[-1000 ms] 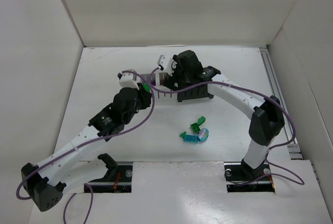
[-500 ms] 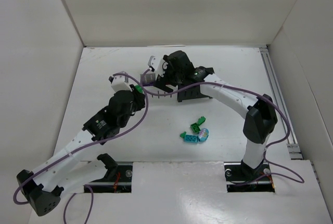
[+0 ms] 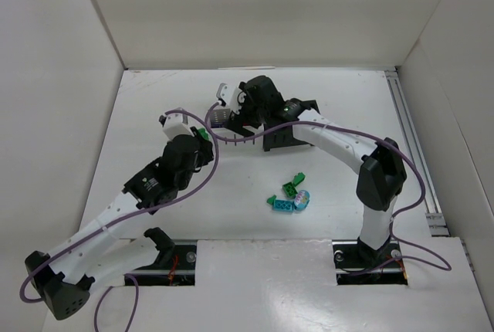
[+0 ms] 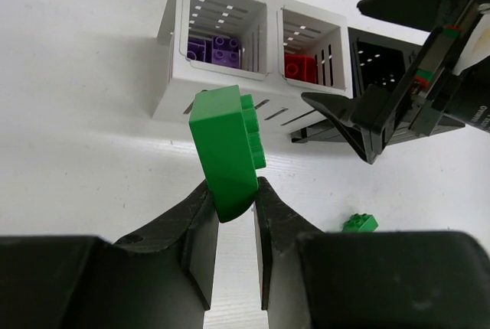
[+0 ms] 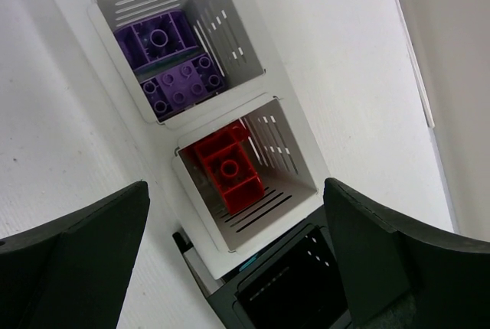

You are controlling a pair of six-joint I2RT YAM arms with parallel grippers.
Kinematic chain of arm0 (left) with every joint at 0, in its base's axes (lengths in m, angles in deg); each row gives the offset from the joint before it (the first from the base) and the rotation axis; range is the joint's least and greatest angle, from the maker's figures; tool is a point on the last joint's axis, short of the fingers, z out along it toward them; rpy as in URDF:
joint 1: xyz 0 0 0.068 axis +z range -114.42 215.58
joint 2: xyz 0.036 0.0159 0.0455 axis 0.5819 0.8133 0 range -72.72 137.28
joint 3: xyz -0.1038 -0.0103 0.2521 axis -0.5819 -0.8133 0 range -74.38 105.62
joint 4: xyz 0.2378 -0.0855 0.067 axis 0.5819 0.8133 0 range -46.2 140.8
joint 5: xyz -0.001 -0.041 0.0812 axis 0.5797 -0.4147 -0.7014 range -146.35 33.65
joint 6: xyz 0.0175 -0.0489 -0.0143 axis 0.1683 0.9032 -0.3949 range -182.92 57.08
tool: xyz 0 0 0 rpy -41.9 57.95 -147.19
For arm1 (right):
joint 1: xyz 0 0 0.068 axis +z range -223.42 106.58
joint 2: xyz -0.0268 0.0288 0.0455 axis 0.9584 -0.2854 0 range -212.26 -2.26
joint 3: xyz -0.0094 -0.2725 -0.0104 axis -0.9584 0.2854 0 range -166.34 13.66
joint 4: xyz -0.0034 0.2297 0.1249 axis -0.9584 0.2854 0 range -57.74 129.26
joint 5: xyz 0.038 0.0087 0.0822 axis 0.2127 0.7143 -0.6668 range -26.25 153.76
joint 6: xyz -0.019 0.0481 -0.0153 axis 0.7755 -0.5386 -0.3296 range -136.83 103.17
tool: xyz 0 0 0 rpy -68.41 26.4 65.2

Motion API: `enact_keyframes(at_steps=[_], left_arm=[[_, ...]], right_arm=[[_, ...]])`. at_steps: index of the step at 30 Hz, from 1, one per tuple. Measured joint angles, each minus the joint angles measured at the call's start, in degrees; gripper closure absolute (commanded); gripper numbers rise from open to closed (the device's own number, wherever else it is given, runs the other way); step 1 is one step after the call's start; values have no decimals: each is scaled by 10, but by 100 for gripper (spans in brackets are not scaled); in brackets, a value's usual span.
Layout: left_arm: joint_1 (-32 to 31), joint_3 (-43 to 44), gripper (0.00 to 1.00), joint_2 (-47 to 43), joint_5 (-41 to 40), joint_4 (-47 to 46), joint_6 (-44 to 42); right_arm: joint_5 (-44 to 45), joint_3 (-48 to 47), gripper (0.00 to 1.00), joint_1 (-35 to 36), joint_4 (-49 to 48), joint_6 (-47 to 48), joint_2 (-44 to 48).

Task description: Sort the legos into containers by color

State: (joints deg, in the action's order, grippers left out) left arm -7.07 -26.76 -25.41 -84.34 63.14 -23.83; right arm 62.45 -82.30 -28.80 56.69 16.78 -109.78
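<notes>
The left gripper (image 4: 230,200) is clamped on a green brick (image 4: 224,145), its two fingers pressing the brick's lower end so that most of it sticks out past the tips, tilted, with the studs facing right in the left wrist view. In the top view this brick hangs above the table (image 3: 154,108) just beside the white end of the bins (image 4: 222,103), not over any compartment. The right gripper (image 5: 235,187) hovers over the row with its fingers spread wide and nothing between them. Directly beneath it, the end white bin (image 5: 230,30) holds purple bricks (image 5: 172,76), several of them lying studs up. The white bin next to it (image 5: 295,161) holds red bricks (image 5: 230,168). A black bin (image 5: 306,268) follows in the row; its inside is too dark to read. The far black end of the row is mostly covered by the right arm in the top view. Well apart from the bins, nearer the arm bases, a small cluster of loose bricks (image 3: 289,197) lies on the table: a few green ones, a teal one touching one of them, and a pale rounded piece whose colour is hard to tell. The left wrist view catches one small green brick (image 4: 358,223) of that cluster past its right finger.
</notes>
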Motion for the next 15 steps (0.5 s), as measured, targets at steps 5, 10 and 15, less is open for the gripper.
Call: enact_keyframes(at_steps=[5,10,15], left_arm=[[0,0,100,7,0,10,10],[0,1,100,7,-4,11,15],[0,11,100,19,-6,11,16]], right_arm=[[18,-22,0,0,0,0,-7],[26,-50,0,0,-7,0,-20],[28,-49,0,-3,-9,0,-20]])
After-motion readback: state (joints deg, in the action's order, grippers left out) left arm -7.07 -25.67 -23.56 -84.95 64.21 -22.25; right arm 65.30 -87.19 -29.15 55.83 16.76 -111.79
